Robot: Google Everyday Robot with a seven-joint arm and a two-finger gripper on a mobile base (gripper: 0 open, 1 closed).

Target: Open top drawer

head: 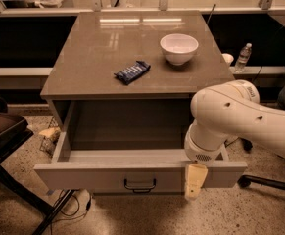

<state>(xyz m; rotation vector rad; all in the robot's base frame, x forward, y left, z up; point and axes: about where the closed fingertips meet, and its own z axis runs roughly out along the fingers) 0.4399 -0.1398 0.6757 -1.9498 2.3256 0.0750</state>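
The top drawer (98, 176) of the grey-beige cabinet stands pulled far out, and its plain grey box (127, 131) is empty. Its small dark loop handle (140, 185) sits at the middle of the flat front. My gripper (195, 180) hangs at the end of the white arm (240, 116). It is at the right part of the drawer's front edge, to the right of the handle and apart from it. Its tan tip reaches down over the front face.
On the cabinet top (83, 58) lie a blue snack packet (132, 72) and a white bowl (179, 48). A dark chair (0, 126) stands at the left, and a chair base (269, 181) at the right. A water bottle (243, 58) stands on the ledge behind.
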